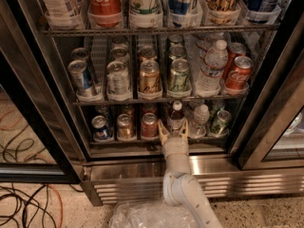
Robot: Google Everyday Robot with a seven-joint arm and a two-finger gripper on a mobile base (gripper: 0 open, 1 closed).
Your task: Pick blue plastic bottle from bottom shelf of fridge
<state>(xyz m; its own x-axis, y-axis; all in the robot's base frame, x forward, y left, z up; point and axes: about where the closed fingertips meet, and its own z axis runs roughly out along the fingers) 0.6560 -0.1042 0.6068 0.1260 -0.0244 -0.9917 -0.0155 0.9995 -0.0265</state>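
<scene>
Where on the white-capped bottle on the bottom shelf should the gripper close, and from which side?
Probably its round body below the shoulder, straight from the front. The blue plastic bottle stands upright at its lane's front, a red can to its left, a clear bottle to its right, so only the front is free. The open gripper sits at its base.

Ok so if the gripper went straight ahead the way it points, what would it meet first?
Probably the blue plastic bottle on the bottom shelf: the gripper points at it, fingers open.
</scene>
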